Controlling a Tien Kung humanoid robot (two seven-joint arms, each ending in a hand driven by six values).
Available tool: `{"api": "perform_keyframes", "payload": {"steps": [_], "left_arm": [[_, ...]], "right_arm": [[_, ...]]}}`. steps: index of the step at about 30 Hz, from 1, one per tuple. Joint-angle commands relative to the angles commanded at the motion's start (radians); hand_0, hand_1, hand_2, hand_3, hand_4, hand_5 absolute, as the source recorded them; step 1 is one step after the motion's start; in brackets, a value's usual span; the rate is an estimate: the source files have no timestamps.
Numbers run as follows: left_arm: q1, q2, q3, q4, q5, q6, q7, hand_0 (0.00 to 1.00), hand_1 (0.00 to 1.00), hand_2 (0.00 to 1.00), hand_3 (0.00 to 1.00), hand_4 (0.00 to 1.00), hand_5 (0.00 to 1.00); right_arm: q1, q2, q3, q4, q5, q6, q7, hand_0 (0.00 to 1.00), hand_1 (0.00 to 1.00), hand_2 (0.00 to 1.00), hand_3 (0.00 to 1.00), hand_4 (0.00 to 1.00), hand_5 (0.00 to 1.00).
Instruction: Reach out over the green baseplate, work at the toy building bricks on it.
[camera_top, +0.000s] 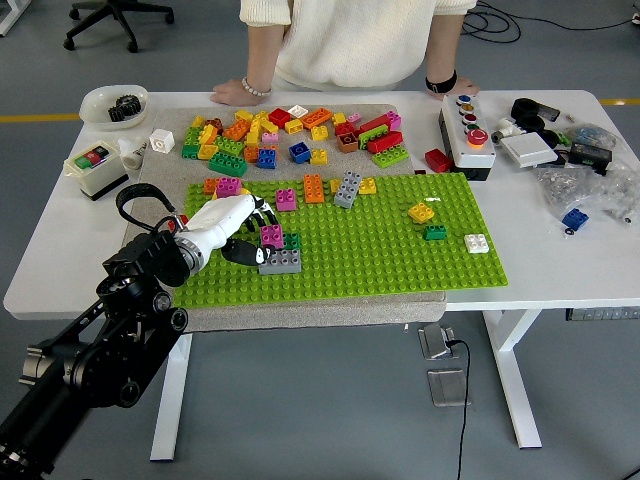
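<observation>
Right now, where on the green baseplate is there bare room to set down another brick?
The green baseplate is bare along its near edge and centre, between the grey brick and white brick. The far-left strip is crowded; the left robot hand covers its left end.

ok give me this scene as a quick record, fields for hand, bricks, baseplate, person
left hand: white left hand over the baseplate's left part, fingers at the magenta brick; grasp unclear
right hand: not in view
bricks: magenta brick beside a green one, grey brick in front; loose pile beyond the plate
baseplate: green baseplate on a grey mat
person: at the far side, both hands resting on the table
</observation>
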Motion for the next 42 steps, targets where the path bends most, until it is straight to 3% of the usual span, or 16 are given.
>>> {"api": "perform_keyframes", "payload": {"steps": [42], "left_arm": [[-0.004,-0.002,-0.007,0.034,0.000,0.017,-0.059,0.725,0.633,0.552,0.555,0.678,0.183]], "right_arm": [[-0.002,0.001,-0.003,0.000,0.004,0.008,0.001,0.742,0.641,0.680,0.636,0.849,0.535]]}}
